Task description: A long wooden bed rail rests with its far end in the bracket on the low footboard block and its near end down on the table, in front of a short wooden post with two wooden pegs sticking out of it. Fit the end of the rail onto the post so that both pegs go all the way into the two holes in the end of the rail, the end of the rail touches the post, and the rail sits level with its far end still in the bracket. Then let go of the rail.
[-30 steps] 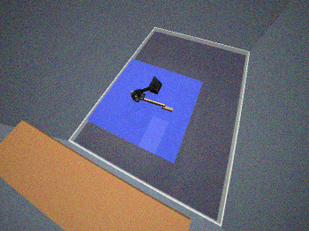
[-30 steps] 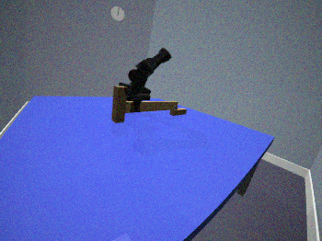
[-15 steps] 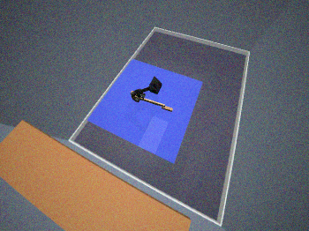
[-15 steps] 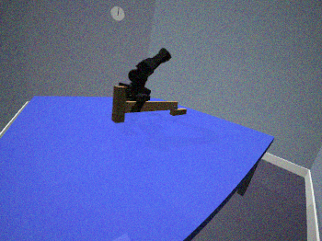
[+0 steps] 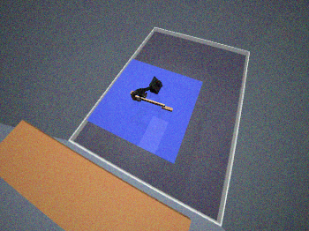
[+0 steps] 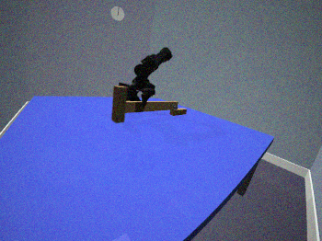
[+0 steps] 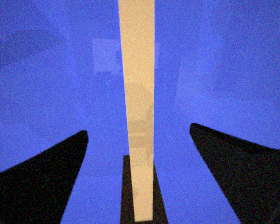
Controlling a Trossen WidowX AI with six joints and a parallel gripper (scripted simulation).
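A: Where is the rail (image 6: 152, 106) right now?

B: It sits out on the blue table (image 6: 115, 177), toward the far edge. In the side view it looks flat and level. One end is up against the post (image 6: 119, 104), and I see no gap there. The other end sits at the low footboard block (image 6: 178, 111).

A: Can you see the pegs?

B: No. They are too small or hidden, so I cannot tell.

A: What are the fingers doing?

B: The gripper (image 7: 139, 150) is wide open and holds nothing. In the wrist view one dark finger (image 7: 47, 175) is on the left and one on the right. The pale rail (image 7: 137, 100) runs straight up the middle between them, and blue table shows on both sides of it. The fingers do not touch the wood.

A: And where is the arm?

B: The black arm (image 6: 147, 73) bends down over the rail, just beside the post.
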